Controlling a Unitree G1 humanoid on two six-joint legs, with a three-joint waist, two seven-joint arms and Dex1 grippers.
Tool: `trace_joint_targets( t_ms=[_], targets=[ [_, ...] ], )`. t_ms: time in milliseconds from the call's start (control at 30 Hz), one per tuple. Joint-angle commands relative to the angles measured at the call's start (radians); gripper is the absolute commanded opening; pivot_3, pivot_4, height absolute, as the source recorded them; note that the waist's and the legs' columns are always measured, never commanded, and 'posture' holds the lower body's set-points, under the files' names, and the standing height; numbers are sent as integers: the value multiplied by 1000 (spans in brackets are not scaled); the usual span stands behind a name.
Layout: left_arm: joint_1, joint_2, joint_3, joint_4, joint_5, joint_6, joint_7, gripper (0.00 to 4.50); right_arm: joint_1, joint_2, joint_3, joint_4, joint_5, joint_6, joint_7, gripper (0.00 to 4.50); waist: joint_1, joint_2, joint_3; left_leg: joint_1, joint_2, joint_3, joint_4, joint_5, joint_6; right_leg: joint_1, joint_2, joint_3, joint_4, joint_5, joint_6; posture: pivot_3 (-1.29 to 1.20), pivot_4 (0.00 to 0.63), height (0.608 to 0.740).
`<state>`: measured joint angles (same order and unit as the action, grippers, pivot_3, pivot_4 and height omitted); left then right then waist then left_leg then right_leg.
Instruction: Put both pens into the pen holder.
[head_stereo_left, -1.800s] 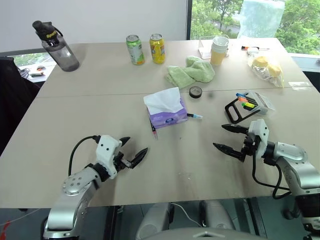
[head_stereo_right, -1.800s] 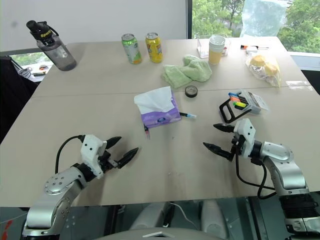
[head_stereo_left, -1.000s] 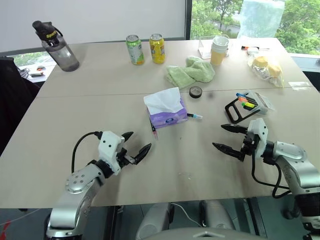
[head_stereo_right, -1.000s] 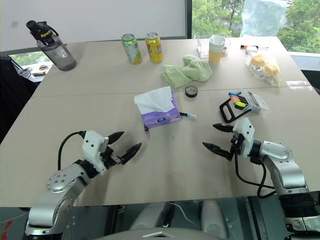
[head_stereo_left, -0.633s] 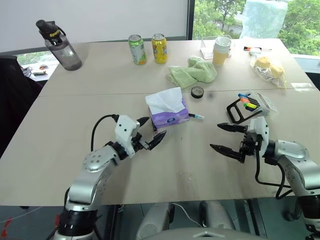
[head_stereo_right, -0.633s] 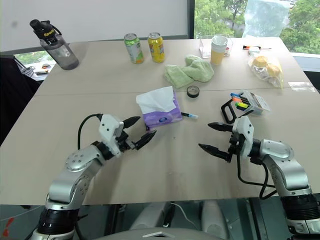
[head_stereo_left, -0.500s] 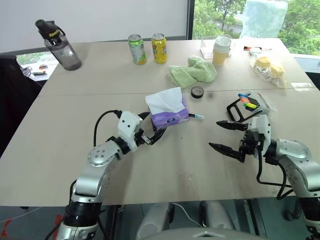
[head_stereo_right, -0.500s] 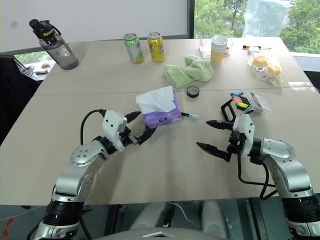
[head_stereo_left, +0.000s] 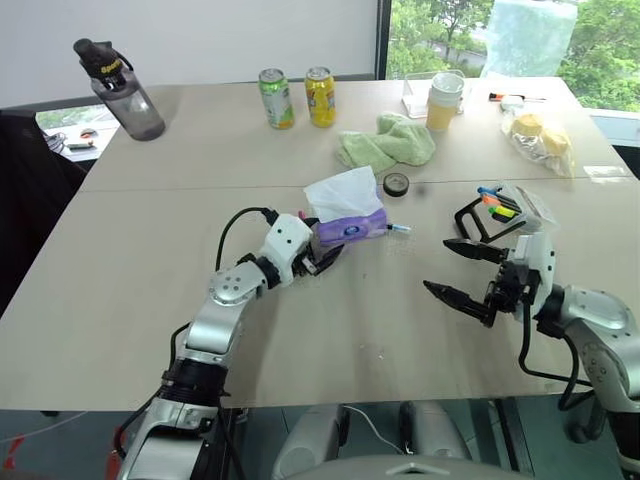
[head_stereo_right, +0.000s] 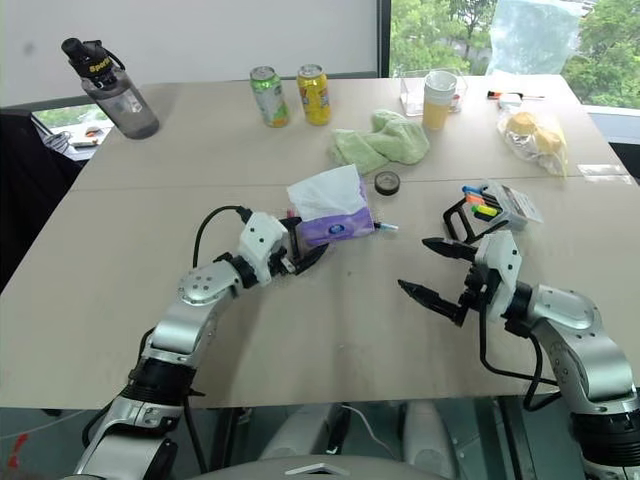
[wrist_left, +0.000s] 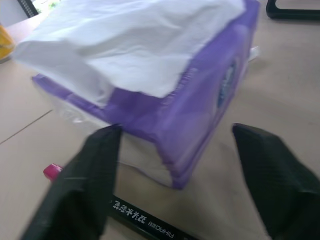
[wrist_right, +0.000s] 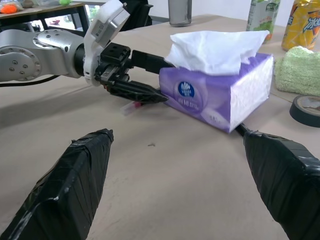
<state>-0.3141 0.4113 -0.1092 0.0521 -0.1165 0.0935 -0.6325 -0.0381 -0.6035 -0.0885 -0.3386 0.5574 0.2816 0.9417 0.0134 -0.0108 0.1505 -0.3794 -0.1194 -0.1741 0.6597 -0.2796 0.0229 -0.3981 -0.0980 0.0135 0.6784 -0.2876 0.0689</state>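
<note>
Holding coloured markers (head_stereo_left: 495, 201), the pen holder (head_stereo_left: 505, 210) lies on its side.

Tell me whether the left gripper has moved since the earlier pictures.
Yes. The left gripper has moved forward across the table to the purple tissue box, from well short of it earlier.

The bench (head_stereo_left: 120, 300) is pale beige. A purple tissue box (head_stereo_left: 350, 227) holds white tissue. The pen (wrist_left: 125, 215) below it is black with white lettering and a magenta cap. The pen holder (head_stereo_left: 505, 208) is clear on a black frame, with orange, green and blue markers inside. One can (head_stereo_left: 273, 97) is green, the other can (head_stereo_left: 321, 96) yellow. The cloth (head_stereo_left: 390, 143) is light green, and the fingers (wrist_right: 75, 185) are black.
</note>
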Motion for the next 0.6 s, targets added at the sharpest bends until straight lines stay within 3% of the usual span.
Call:
trace_joint_targets(
  t_ms=[33, 100, 167, 500, 600],
  targets=[
    [-4, 1, -17, 22, 25, -29, -14, 1797, 13, -4, -31, -42, 10, -17, -8, 4500, 0, 0, 0, 0, 0, 0, 0, 0, 0, 0, 0, 0, 0, 0, 0, 0, 150, 740],
    [-7, 1, -16, 30, 32, -44, -13, 1209, 16, -4, -33, -40, 10, -20, -9, 4500, 1, 0, 0, 0, 0, 0, 0, 0, 0, 0, 0, 0, 0, 0, 0, 0, 150, 740],
    [-12, -5, -9, 35, 30, -59, -7, 155, 17, -4, -33, -35, 9, -24, -9, 4500, 1, 0, 0, 0, 0, 0, 1, 0, 0, 0, 0, 0, 0, 0, 0, 0, 150, 740],
    [-61, -42, 69, -47, -48, -94, 32, 65, -1, 0, -21, 2, -2, -41, 3, 4500, 0, 0, 0, 0, 0, 0, 1, 0, 0, 0, 0, 0, 0, 0, 0, 0, 150, 740],
    [-143, -44, 141, -18, -39, -96, 120, 65, -6, -1, -19, 12, -5, -45, 8, 4500, 0, -1, 1, -1, 0, 0, 2, 0, 0, 0, 0, 0, 0, 0, 0, 0, 150, 740]
  ],
)
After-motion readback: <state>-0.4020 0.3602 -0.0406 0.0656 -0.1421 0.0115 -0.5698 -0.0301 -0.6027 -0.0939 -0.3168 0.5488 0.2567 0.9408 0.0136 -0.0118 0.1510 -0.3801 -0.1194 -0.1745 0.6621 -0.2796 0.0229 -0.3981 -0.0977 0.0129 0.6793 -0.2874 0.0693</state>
